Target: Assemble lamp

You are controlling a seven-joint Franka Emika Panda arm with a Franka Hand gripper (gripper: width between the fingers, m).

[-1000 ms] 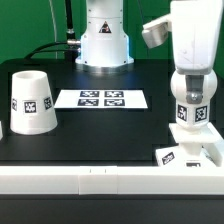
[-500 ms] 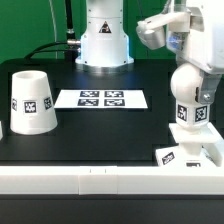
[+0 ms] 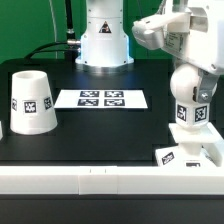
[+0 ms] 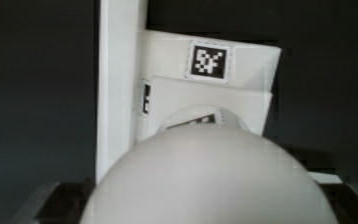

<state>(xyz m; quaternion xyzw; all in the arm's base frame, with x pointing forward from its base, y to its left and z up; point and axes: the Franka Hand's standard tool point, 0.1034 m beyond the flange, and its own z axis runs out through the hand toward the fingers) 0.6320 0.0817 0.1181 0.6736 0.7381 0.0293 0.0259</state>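
The bulb point(image 3: 194, 98) stands on the square base point(image 3: 192, 146) at the exterior view's right. The gripper point(image 3: 192, 62) has its fingers around it (its opening I cannot tell). The shade point(image 3: 33, 100) looks next and wants a wide, level grasp.

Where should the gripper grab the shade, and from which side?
Probably the narrow top end of the shade, pinched across from straight above. It stands upright, wide end down, apart from the marker board, with nothing above it. The tapered wall would likely let a low side grip slip.
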